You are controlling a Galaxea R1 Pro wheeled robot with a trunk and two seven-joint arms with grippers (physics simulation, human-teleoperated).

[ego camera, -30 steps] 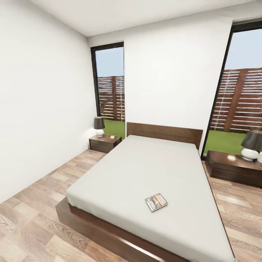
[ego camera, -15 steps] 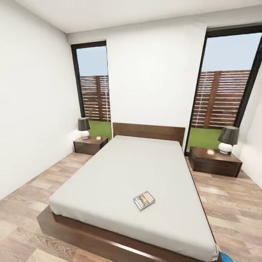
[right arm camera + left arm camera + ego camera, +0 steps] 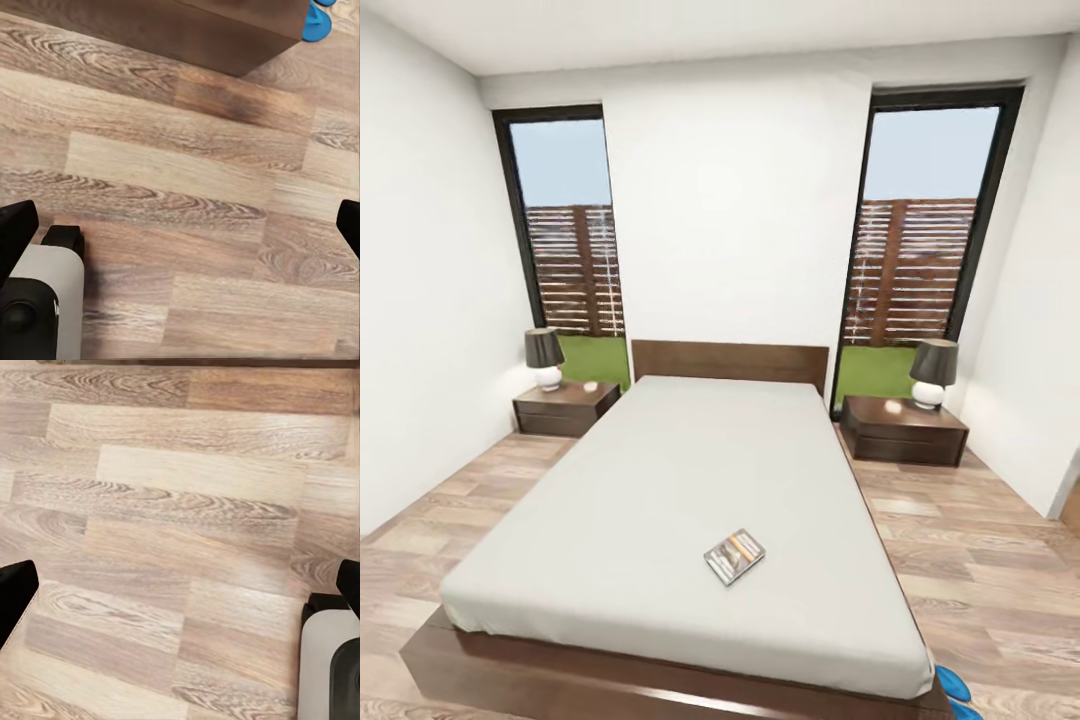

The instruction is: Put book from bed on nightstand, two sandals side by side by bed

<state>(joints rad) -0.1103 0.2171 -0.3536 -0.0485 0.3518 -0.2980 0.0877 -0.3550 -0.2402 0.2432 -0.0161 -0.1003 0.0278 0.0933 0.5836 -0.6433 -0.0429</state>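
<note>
The head view looks down the length of the bed (image 3: pixel 660 480), a low dark-brown frame under a plain light-grey mattress, its headboard against the far white wall of the bedroom. The book (image 3: pixel 735 556) lies flat on the mattress toward the near end, a little right of centre and turned at an angle to the bed's edges. A dark-brown nightstand stands on each side of the headboard: the left nightstand (image 3: pixel 565 408) and the right nightstand (image 3: pixel 903 430). Each carries a lamp with a dark shade and a white base, the left lamp (image 3: pixel 545 358) and the right lamp (image 3: pixel 933 372). Behind each nightstand is a tall black-framed window showing a slatted fence and grass.

At the near right corner of the bed, on the wood-plank floor (image 3: pixel 980 560), the bright-blue sandals (image 3: pixel 956 688) show partly, cut by the picture's lower edge; how the two lie against each other cannot be told. In the right wrist view a blue sandal (image 3: pixel 317 24) sits just beside the corner of the dark bed frame (image 3: pixel 225 30).

The left gripper (image 3: pixel 180 592) hangs over bare floor planks with its black fingers (image 3: pixel 15 592) spread wide and nothing between them. The right gripper (image 3: pixel 180 229) is likewise spread wide over the floor and holds nothing
</note>
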